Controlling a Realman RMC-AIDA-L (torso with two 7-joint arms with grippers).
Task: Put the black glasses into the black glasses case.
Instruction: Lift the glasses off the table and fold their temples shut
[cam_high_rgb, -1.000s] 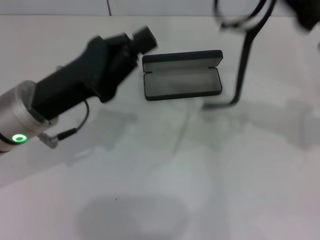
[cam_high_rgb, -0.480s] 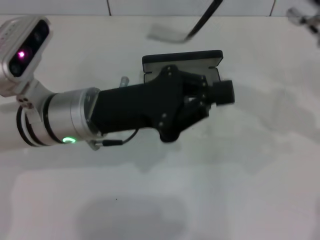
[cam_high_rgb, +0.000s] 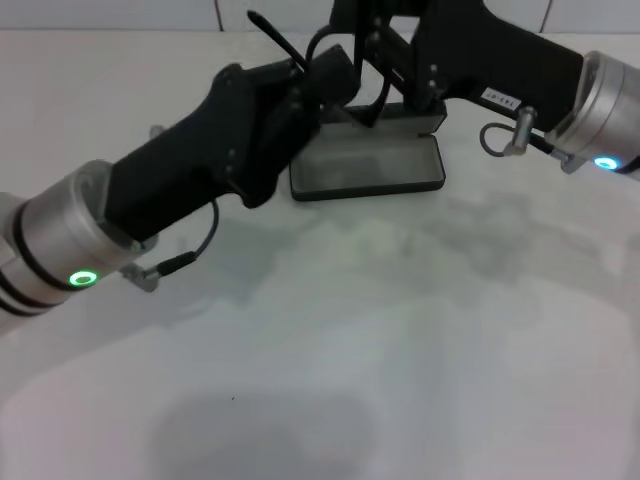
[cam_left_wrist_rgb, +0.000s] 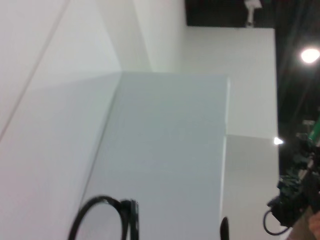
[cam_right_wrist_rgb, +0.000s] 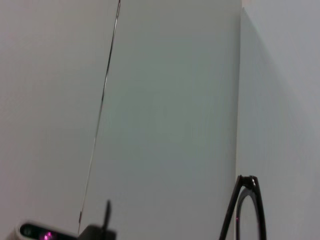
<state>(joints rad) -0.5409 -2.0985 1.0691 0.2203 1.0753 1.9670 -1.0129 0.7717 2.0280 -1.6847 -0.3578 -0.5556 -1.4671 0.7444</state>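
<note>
The black glasses case (cam_high_rgb: 365, 165) lay open on the white bench (cam_high_rgb: 400, 340) at 12 o'clock in the head view, grey lining up, lid raised at its far edge. Both hands met above its lid: the left hand (cam_high_rgb: 325, 80) from 9 o'clock, the right hand (cam_high_rgb: 385, 55) from 2 o'clock. The black glasses (cam_high_rgb: 345, 70) hung between them, clear of the case; which hand gripped them could not be determined.

Matt black, brushed silver, pale bench

The black glasses case (cam_high_rgb: 365, 170) looks matt with soft grey lining; behind it, thin glossy black glasses (cam_high_rgb: 330, 55); smooth bench (cam_high_rgb: 400, 350).
</note>
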